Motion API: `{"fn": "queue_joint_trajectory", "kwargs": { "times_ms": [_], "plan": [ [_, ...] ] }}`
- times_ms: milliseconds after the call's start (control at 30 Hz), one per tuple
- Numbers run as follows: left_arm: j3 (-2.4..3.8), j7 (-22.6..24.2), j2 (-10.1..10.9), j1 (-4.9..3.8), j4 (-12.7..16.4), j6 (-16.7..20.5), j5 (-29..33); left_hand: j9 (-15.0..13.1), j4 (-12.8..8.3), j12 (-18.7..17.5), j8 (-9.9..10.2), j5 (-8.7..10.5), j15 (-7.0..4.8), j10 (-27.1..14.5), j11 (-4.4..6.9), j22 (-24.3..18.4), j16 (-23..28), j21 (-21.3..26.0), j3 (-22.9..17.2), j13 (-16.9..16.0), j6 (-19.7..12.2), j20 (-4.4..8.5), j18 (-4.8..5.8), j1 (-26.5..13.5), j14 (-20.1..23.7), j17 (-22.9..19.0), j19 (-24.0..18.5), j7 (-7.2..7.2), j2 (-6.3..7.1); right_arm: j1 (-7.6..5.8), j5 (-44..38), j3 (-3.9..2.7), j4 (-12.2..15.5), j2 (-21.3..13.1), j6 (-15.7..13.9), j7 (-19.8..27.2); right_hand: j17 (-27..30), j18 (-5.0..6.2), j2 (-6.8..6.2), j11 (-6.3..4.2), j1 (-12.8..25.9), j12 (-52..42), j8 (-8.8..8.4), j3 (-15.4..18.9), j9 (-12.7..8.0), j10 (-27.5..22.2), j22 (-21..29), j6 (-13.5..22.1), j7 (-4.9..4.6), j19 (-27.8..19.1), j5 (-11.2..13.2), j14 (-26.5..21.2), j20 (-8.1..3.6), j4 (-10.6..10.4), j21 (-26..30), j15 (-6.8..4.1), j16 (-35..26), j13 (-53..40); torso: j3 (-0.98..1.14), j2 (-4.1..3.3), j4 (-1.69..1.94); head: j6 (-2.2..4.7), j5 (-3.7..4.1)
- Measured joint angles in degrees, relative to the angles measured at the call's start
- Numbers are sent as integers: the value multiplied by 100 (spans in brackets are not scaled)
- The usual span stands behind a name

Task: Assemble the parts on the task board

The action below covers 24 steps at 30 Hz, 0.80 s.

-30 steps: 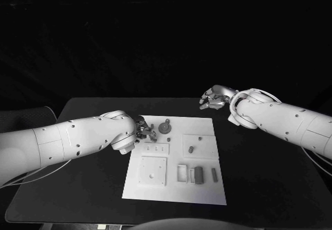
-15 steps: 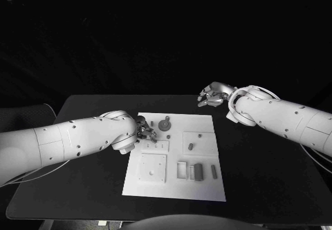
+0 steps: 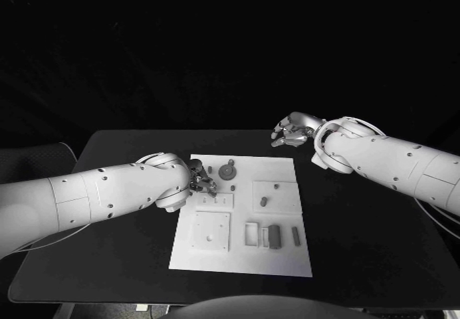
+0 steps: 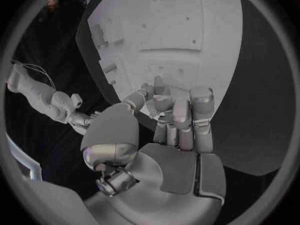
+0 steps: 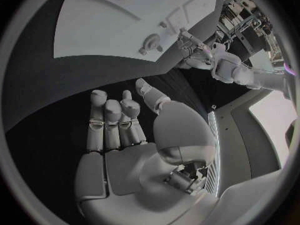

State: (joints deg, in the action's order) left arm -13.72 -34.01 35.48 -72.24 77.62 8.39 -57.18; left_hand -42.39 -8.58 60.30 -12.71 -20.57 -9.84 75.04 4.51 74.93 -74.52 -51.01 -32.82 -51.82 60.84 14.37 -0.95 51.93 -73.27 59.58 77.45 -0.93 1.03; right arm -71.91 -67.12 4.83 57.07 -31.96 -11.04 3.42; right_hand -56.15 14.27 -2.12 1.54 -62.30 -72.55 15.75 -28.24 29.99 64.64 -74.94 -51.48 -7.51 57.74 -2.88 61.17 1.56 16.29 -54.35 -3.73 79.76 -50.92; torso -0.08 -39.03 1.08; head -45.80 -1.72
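Your left hand (image 3: 199, 181) sits at the task board's (image 3: 278, 262) left edge, toward its far corner, fingers bunched together over the plate. In the left wrist view the fingertips (image 4: 164, 101) seem to close on something small, but I can't tell whether a part is actually held. Just beside them on the far half stands the round grey part (image 3: 228, 173), and a small peg (image 3: 262, 200) lies near the middle. More grey parts (image 3: 275, 236) lie in the slots near the board's near edge. Your right hand (image 3: 292, 130) hangs off the board past its far right corner, fingers loosely apart, holding nothing. For this step, I'd keep the left wrist steady and lower straight down, so the fingertips meet the board squarely. Check the seat before letting go. Hold the right hand clear.
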Motion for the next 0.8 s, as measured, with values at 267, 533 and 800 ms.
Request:
{"fn": "queue_joint_trajectory", "kwargs": {
  "times_ms": [267, 533, 800],
  "plan": [
    [-1, 0, -22, 16, 15, -45, -119, 0, -1, 0, -11, 44, -1, 11, 11, -1, 0, 0, -3, 60, 21, 5, 0, 2, -1, -8, 6, 6, 13, 0, 1, 0, 5, 3, 3, 1, 0, -5, 0, 3, 0, 0, 0, 0, 0, -3, 1, 0, 0, 0, 0, 0, 0, 0, 16, 1, 0, 5, -1, 0, 1, -30, 18],
    [-1, 3, -58, 39, 16, -73, -206, 0, 4, 0, -12, 67, -2, 38, 0, -1, -23, 0, -61, 138, 27, 4, 0, 3, -3, -22, 7, 10, 70, 0, 2, 0, 8, 8, 6, 2, 5, -13, 0, 22, 0, 0, -20, 0, 3, -22, 1, 0, 0, 0, 0, -9, 0, 0, 23, 9, 0, 5, 0, 1, 2, -54, 34],
    [-1, 7, -90, 90, -14, -86, -313, 0, -45, 0, -45, 134, -38, 63, 23, -1, -22, 0, -127, 201, 57, 16, 0, -29, -44, -30, 39, 24, 163, 0, 3, 0, 30, 9, 8, 3, 5, -19, 0, 22, 0, 0, -20, 0, 5, -22, 1, 0, 0, 0, 0, -10, 0, 0, 23, 10, 0, 5, 0, 0, 2, -73, 47]
  ]
}}
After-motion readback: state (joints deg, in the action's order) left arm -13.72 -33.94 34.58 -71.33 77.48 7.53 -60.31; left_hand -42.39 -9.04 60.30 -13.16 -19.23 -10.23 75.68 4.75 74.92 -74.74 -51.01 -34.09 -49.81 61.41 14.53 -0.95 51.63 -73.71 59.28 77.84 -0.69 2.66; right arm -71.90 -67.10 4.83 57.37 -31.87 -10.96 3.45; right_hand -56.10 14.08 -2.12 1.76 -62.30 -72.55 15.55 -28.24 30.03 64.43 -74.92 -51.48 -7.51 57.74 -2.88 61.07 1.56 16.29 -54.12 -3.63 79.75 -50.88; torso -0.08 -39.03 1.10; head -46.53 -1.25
